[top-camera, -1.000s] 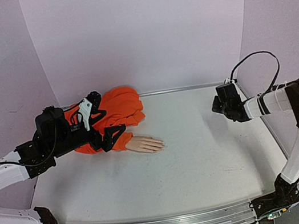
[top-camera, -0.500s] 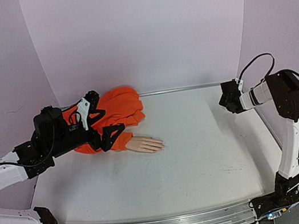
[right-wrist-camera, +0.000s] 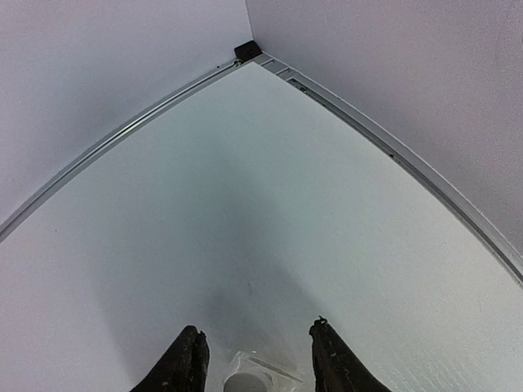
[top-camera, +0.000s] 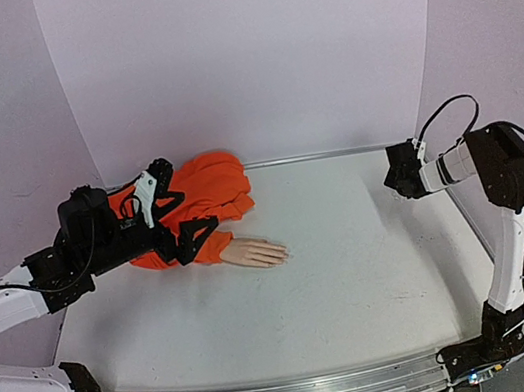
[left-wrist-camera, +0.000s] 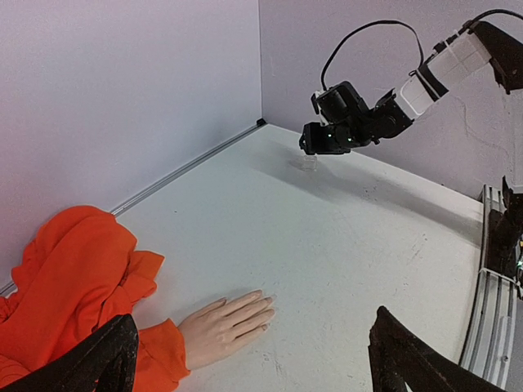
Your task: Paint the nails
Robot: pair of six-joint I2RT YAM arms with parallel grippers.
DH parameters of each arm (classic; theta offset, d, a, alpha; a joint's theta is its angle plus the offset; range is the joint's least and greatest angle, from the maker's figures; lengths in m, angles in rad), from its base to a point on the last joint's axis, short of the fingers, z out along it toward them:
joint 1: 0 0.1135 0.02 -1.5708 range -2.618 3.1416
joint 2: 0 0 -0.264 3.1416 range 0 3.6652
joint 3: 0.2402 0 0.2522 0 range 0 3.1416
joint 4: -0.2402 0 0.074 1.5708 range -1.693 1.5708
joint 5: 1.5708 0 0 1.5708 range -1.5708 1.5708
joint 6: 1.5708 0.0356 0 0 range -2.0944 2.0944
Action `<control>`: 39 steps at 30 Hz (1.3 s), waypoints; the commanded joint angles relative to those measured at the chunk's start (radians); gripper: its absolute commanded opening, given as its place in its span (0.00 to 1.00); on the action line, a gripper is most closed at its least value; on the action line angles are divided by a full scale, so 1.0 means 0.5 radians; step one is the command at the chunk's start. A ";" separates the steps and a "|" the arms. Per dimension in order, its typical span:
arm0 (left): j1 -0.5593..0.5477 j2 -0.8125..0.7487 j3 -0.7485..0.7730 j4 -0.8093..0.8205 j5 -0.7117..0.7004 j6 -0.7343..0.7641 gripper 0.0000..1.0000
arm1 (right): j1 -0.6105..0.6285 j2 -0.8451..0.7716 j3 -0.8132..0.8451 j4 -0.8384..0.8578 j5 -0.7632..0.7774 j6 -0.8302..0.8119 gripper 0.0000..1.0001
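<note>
Mannequin hand (top-camera: 255, 252): lies palm down on the white counter (top-camera: 358, 280), left of centre in the overhead view, fingers pointing to the right. It emerges from an orange sleeve (top-camera: 212, 189) bunched against the back wall.

The nails (left-wrist-camera: 265, 304): at the fingertips, lower centre of the left wrist view. They are too small for any coating to be judged.

Left tool (top-camera: 180, 207): over the cuff end of the sleeve with its jaws spread wide and nothing between them. In its own camera the two black fingers (left-wrist-camera: 106, 359) sit at the bottom corners, with the mannequin hand between them and further off.

Right tool (top-camera: 399, 177): at the right of the overhead view, near the far right corner of the counter and well apart from the mannequin hand. Its jaws stand narrowly apart, one either side of a small clear bottle (right-wrist-camera: 245, 380). A gap shows on each side, so there is no grip. The left wrist view shows the bottle standing on the counter directly under this tool.
</note>
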 commanded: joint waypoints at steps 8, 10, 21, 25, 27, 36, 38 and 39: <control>0.462 -0.115 0.042 -0.036 -0.099 -0.409 0.99 | 0.000 -0.518 -0.114 0.026 -0.367 -0.440 0.93; 0.602 -0.161 0.049 -0.067 -0.185 -0.474 0.99 | -0.027 -0.697 -0.201 0.031 -0.657 -0.608 0.98; 1.428 -0.100 0.455 -0.396 0.087 -0.544 0.99 | -0.283 -1.896 -0.486 -0.303 -1.547 -0.875 0.98; 1.427 -0.163 0.550 -0.454 -0.015 -0.398 1.00 | -0.282 -2.287 -0.388 -0.613 -1.412 -0.883 0.98; 1.427 -0.187 0.581 -0.495 -0.036 -0.355 0.99 | -0.284 -2.412 -0.327 -0.735 -1.329 -0.876 0.98; 1.427 -0.242 0.596 -0.533 0.016 -0.339 0.99 | -0.281 -2.529 -0.156 -0.956 -1.162 -0.891 0.98; 1.427 -0.252 0.591 -0.535 0.030 -0.339 0.99 | -0.282 -2.551 -0.174 -0.942 -1.194 -0.903 0.98; 1.426 -0.254 0.591 -0.537 0.033 -0.339 0.99 | -0.283 -2.558 -0.180 -0.937 -1.193 -0.901 0.98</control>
